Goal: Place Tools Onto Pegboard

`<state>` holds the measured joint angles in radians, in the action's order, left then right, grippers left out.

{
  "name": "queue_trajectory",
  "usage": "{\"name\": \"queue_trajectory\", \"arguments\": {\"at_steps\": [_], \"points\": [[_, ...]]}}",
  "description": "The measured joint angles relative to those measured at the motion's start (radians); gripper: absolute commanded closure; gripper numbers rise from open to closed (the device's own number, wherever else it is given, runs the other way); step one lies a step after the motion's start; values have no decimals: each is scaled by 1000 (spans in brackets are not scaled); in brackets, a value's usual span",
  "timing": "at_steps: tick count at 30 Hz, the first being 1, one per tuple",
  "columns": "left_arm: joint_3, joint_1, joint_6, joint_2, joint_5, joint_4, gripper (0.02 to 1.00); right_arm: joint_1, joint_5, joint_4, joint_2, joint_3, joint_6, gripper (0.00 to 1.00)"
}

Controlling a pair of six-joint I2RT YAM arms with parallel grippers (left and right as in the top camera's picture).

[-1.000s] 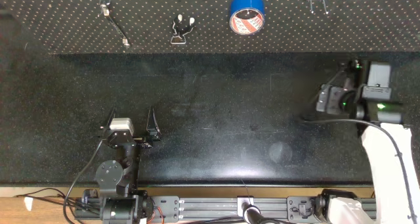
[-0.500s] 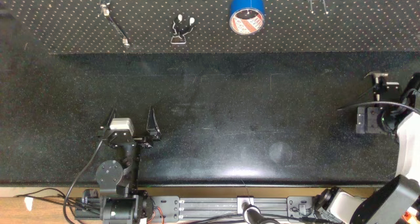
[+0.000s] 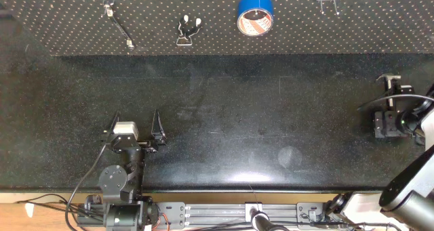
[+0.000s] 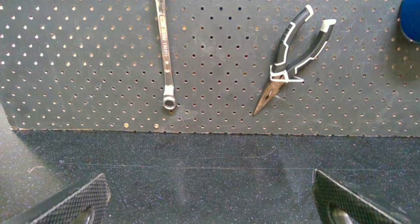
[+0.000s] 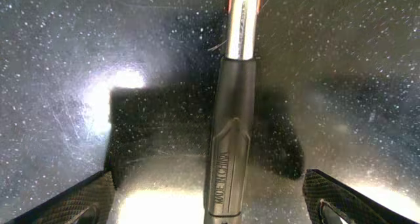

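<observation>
Hammer: lying flat on the black tabletop at the far right edge of the top view, well apart from the pegboard. Long axis runs up and down the frame. Head at the upper end, nearest the board; grip end toward the lower right, under the arm. In the right wrist view the rubber grip sits centre frame and the bare shaft leaves at top centre, leaning slightly.

Right gripper: low over the grip, jaws spread wide, one finger each side, neither seen touching the handle.

Left gripper: lower left of the top view, jaws spread, nothing between them, facing the board.

Pegboard stock: wrench upper left, pliers beside it, blue tape upper centre, bare hook upper right, probably meant for the hammer.

Risks, as judged:
- The hold falls far down the handle, so the heavy head may droop or swivel between the pads on lifting.
- The slightly skewed handle may be nudged rather than clamped as the jaws close.
- A sagging head could miss the hook or knock it.
</observation>
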<state>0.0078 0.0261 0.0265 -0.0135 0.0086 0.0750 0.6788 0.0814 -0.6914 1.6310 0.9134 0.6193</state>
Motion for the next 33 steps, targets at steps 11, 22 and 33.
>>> {"name": "queue_trajectory", "arguments": {"at_steps": [11,22,33], "points": [[0,0,0,0,0,0,20,3,26,3,23,16,6,812],[0,0,0,0,0,0,23,3,21,3,24,19,8,928],[0,0,0,0,0,0,23,-51,211,73,-408,2,-193,928]]}}
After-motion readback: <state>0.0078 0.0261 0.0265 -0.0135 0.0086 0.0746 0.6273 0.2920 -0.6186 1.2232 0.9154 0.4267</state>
